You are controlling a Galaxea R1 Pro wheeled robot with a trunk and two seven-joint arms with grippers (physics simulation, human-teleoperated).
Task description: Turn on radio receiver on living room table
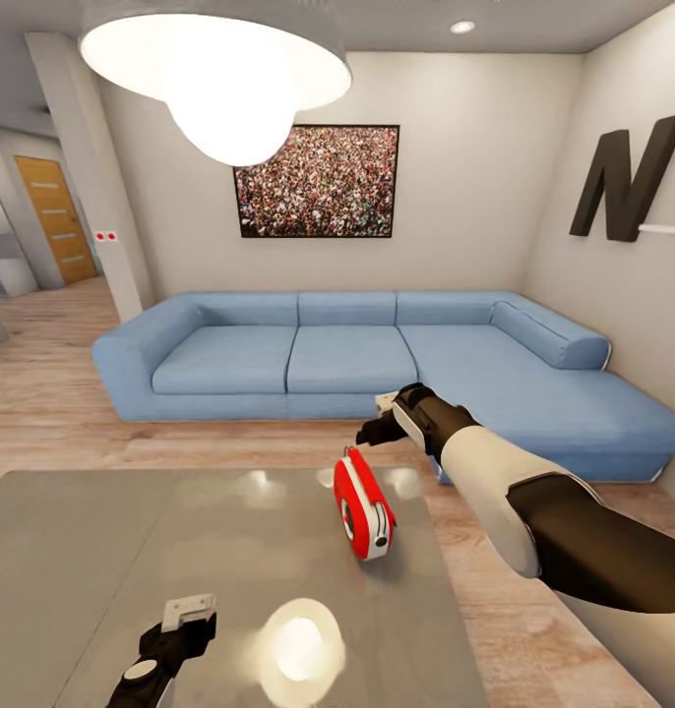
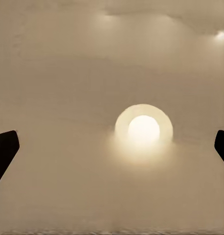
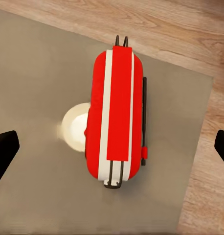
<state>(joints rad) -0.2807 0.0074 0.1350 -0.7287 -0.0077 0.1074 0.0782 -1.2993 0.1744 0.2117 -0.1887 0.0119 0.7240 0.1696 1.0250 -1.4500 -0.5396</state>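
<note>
Nearest the head camera, the left claw (image 1: 188,615) hangs low over the glossy grey counter (image 1: 101,551), well apart from the radio receiver (image 1: 363,507); in its wrist view both dark fingertips sit at the frame edges, so it stands apart and empty. That radio stands upright on its narrow edge near the counter's far right side, toward the blue sofa (image 1: 347,359). Beyond and above the radio hovers the right claw (image 1: 379,425), fingers spread wide with nothing between them. Seen from its wrist, the radio (image 3: 118,115) shows a red top with white bands and a thin wire handle. It looks like a light, stiff plastic shell that is narrow-footed and likely to tip or skid on the slick top if pushed sideways. A steady press would probably serve better than a grip. Its switch cannot be made out, and the dial face is turned away from the right wrist camera.
</note>
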